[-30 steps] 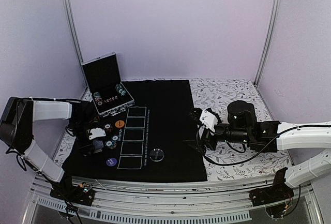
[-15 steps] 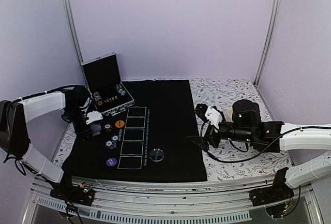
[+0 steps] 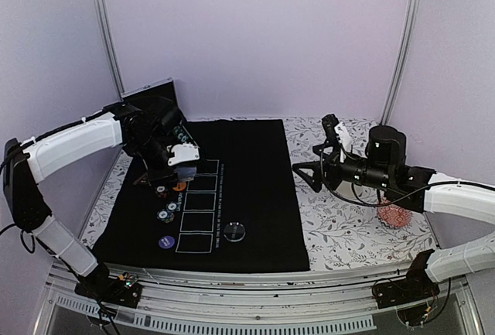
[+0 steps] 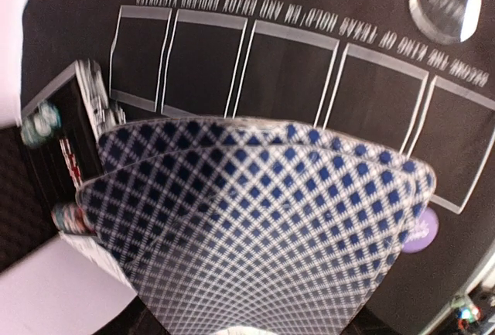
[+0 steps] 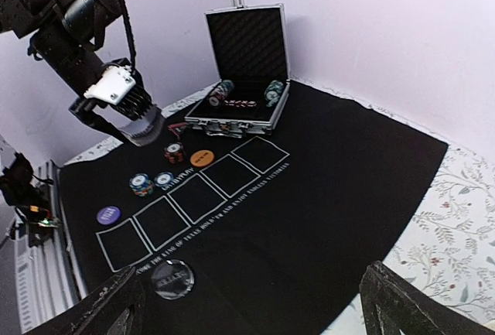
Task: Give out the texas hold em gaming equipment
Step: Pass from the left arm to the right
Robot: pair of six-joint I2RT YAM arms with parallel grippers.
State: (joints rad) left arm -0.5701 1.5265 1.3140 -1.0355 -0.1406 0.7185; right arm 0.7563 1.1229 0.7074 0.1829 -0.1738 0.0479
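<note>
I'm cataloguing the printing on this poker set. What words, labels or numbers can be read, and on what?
"BECOME THE KING OF TEXAS HOLD'EM AND ENJOY ENDLESS VICTORIES": white print on the black mat.
Too blurred to read: lettering on the clear disc, orange disc and purple disc.
No text: the playing cards, lattice backs only.

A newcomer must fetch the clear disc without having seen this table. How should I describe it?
Find the black mat, then its row of five white-outlined boxes. Right of the nearest boxes, past the printed line, lies the clear disc. It is see-through and alone; the orange disc, purple disc and striped chips lie left of the boxes.
</note>
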